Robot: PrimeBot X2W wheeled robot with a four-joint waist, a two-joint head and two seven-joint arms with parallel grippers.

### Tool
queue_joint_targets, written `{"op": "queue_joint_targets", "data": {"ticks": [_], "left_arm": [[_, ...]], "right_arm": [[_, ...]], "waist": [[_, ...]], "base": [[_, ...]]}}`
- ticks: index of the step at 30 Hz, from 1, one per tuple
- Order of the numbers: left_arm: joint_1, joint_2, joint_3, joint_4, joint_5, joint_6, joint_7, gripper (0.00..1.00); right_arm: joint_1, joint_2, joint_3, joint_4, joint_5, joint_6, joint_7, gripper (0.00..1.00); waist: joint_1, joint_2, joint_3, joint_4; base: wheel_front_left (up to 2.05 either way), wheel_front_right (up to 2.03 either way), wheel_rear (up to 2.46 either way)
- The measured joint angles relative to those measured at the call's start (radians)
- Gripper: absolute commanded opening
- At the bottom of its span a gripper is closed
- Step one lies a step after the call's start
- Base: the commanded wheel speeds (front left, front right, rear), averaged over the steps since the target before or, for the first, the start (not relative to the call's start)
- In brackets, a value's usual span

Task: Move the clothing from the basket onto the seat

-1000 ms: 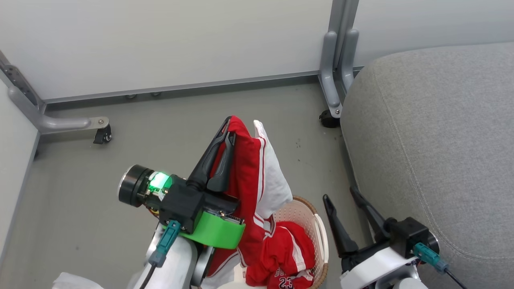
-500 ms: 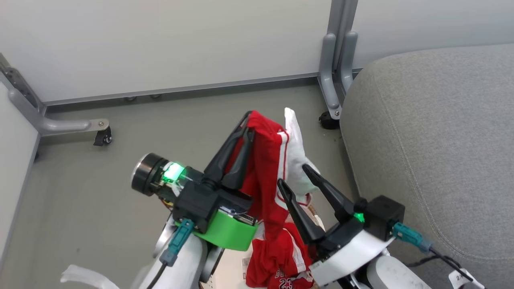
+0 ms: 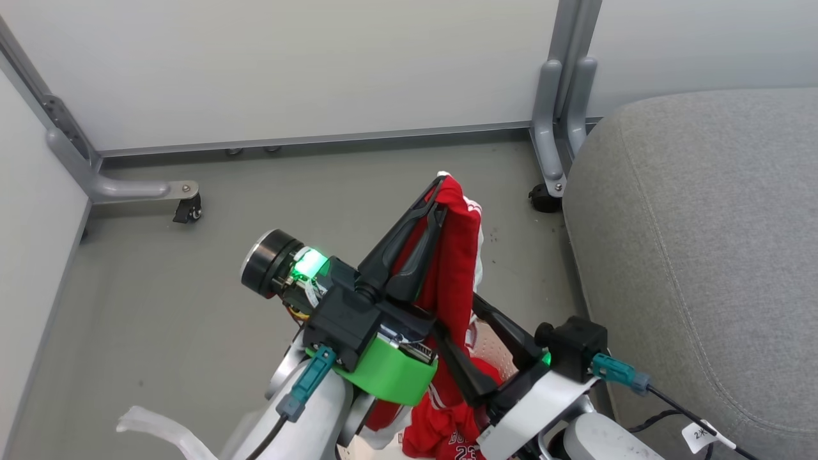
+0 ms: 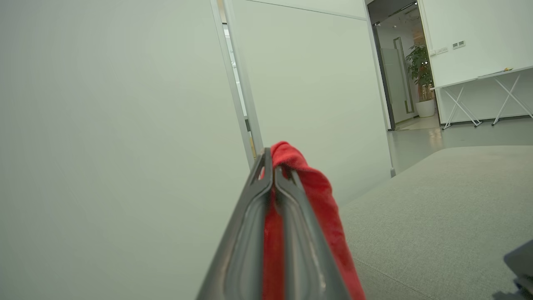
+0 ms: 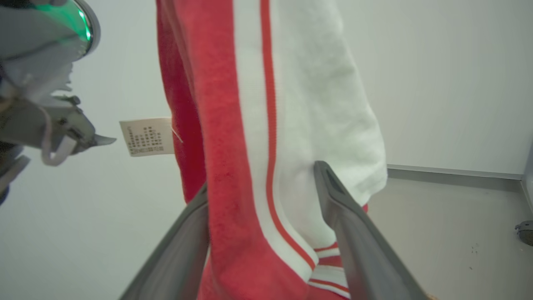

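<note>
Nearest, the numbered red jersey (image 3: 447, 437) lies in the basket (image 3: 497, 350), which is mostly hidden. Above it, the right gripper (image 3: 459, 313) has its 2 fingers spread wide around the hanging red garment (image 3: 457, 255), not pinching it. Its wrist view adds a care label (image 5: 146, 136) and white lining (image 5: 333, 104). The left gripper (image 3: 438, 195) is pressed shut on the garment's top fold. The seat (image 3: 703, 255) lies beyond, at right. 1 second ago the right gripper sat low beside the seat, clear of the cloth.

A red garment (image 3: 455, 255) with white stripes and white lining is held aloft, hung vertically above the basket (image 3: 500, 352). A second red garment (image 3: 441, 425), numbered 23, is crumpled inside the basket. The grey seat (image 3: 703, 255) is seen close beside it.
</note>
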Motion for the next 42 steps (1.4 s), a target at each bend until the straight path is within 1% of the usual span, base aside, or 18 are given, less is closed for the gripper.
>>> {"op": "queue_joint_targets", "data": {"ticks": [6, 7, 8, 9, 13, 16, 22, 26, 27, 28, 29, 31, 34, 42], "left_arm": [[-0.002, 0.0, -0.015, -0.002, -0.001, 0.0, 0.0, 0.0], [-0.002, 0.0, -0.016, -0.002, -0.001, 0.0, 0.0, 0.0], [-0.002, 0.0, -0.017, -0.002, -0.001, 0.0, 0.0, 0.0], [-0.002, 0.0, -0.018, -0.001, -0.001, 0.0, 0.0, 0.0], [-0.001, 0.0, -0.016, 0.01, 0.0, 0.0, 0.0, 0.0], [0.001, 0.0, -0.011, 0.029, -0.008, 0.009, 0.0, 0.0], [0.009, -0.001, -0.009, 0.058, -0.005, 0.011, 0.0, 0.0], [0.016, -0.001, -0.006, 0.08, 0.021, 0.017, 0.0, 0.0], [0.017, -0.001, -0.003, 0.083, 0.026, 0.019, 0.0, 0.11], [0.019, -0.001, 0.0, 0.09, 0.029, 0.026, 0.0, 0.39], [0.02, -0.001, 0.002, 0.096, 0.029, 0.031, 0.0, 1.0], [0.022, -0.001, 0.005, 0.109, 0.029, 0.044, 0.0, 1.0], [0.022, -0.001, 0.006, 0.142, 0.029, 0.048, 0.0, 1.0], [0.019, -0.001, 0.007, 0.187, 0.029, 0.048, 0.0, 1.0]], "right_arm": [[-0.007, 0.01, 0.003, 0.012, 0.002, 0.0, 0.0, 1.0], [-0.008, 0.011, -0.005, 0.011, -0.013, 0.0, 0.0, 0.66], [-0.009, 0.012, -0.016, 0.005, -0.031, 0.0, 0.0, 0.25], [-0.011, 0.014, -0.024, -0.001, -0.04, 0.0, 0.0, 0.0], [-0.009, 0.015, -0.012, 0.0, -0.052, 0.0, 0.0, 0.0], [-0.005, 0.009, -0.012, 0.003, -0.059, 0.0, 0.0, 0.0], [0.027, 0.01, -0.04, 0.005, -0.065, 0.0, 0.0, 0.0], [0.046, 0.016, -0.057, 0.029, -0.062, 0.0, 0.0, 0.0], [0.047, 0.017, -0.058, 0.033, -0.06, 0.0, 0.0, 0.0], [0.049, 0.017, -0.057, 0.038, -0.058, 0.0, 0.0, 0.0], [0.05, 0.017, -0.057, 0.041, -0.057, 0.0, 0.0, 0.0], [0.051, 0.017, -0.057, 0.044, -0.054, 0.0, 0.0, 0.0], [0.053, 0.017, -0.058, 0.044, -0.051, 0.0, 0.0, 0.0], [0.053, 0.019, -0.064, 0.04, -0.051, 0.0, 0.0, 0.0]], "waist": [[0.0, 0.0, 0.002, 0.011], [0.0, 0.0, 0.002, 0.011], [0.0, 0.0, 0.002, 0.011], [0.0, 0.0, 0.002, 0.012], [0.0, 0.0, -0.001, 0.011], [0.0, 0.0, -0.002, 0.009], [0.0, 0.0, -0.002, 0.002], [0.0, 0.0, -0.006, -0.004], [0.0, 0.0, -0.007, -0.005], [0.0, 0.0, -0.008, -0.006], [0.0, 0.0, -0.008, -0.007], [0.0, 0.0, -0.009, -0.008], [0.0, 0.0, -0.009, -0.007], [0.0001, 0.0, -0.002, -0.007]], "base": [[0.0, 0.0, 0.0], [0.0, 0.0, 0.0], [0.0, 0.0, 0.0], [0.0, 0.0, 0.0], [0.0, 0.0, 0.0], [0.0, 0.0, 0.0], [0.0, 0.0, 0.0], [0.0, 0.0, 0.0], [0.0, 0.0, 0.0], [0.0, 0.0, 0.0], [0.0, 0.0, 0.0], [0.0, 0.0, 0.0], [0.0, 0.0, 0.0], [0.0, 0.0, 0.0]]}}
